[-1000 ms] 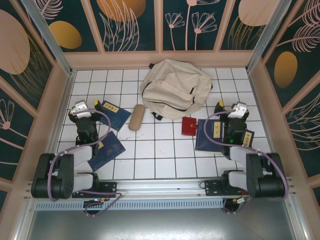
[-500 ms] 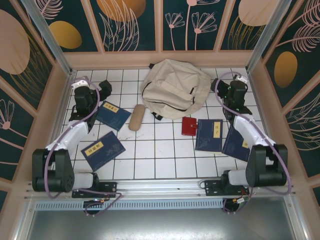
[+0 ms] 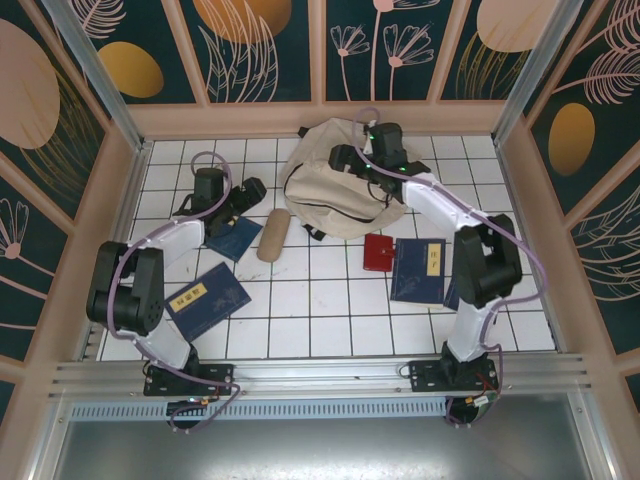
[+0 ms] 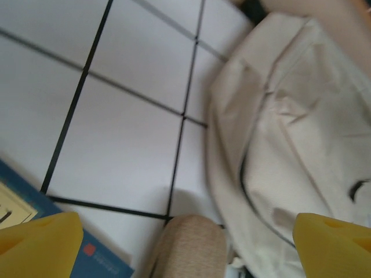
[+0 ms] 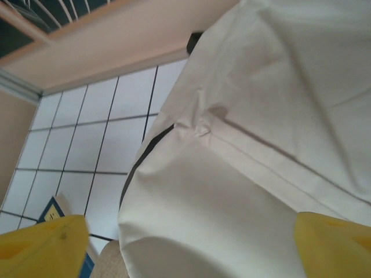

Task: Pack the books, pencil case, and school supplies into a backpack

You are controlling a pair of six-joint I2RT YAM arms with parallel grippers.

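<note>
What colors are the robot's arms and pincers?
Both arms are black at the joints with white links, and a lilac cable loops along each. The left pincer and right pincer are black, with bright yellow fingertips. A tiny green light glows on the right arm.

Held both arms stretched toward the frame's upper middle, left pincer (image 3: 250,190) and right pincer (image 3: 340,157) each with jaws spread wide.

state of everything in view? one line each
backpack, lying slumped on table, zip state unclear
pencil case, flat on table, outside backpack
red case, shut, flat on table
books, shut, flat on table
left gripper, open, empty
right gripper, open, empty, over backpack
</note>
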